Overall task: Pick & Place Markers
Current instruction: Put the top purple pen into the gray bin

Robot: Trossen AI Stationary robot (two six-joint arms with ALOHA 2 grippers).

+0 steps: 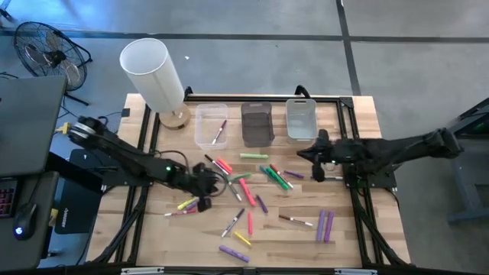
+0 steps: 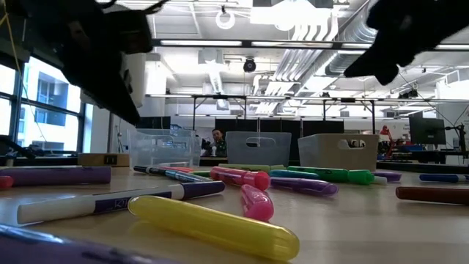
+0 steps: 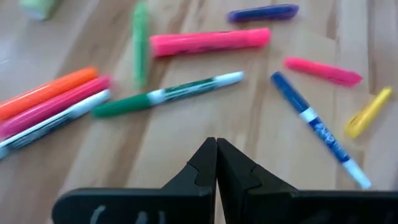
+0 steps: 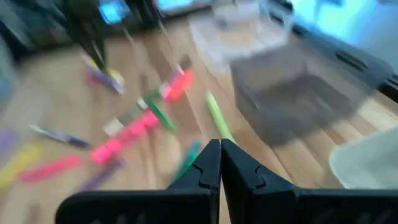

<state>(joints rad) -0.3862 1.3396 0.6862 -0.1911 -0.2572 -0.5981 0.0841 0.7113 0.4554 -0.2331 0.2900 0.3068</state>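
Markers (image 1: 246,192) lie scattered, axes pointing every way; one (image 1: 218,131) lies in the clear bin (image 1: 211,124) at 12 o'clock. Left claw (image 3: 216,163) and right claw (image 4: 220,163): fingers together, empty.

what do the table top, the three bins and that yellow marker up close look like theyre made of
Table top: likely wood, pale butcher-block strips with visible grain. Bins: the left bin is clear, the middle bin smoky grey and the right bin frosted, probably plastic since all let light through. Yellow marker: glossy plastic, judging by its sheen.

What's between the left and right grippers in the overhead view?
In the high view, a cluster of markers lies on the table between the left gripper and the right gripper: pink, red and green ones around the middle.
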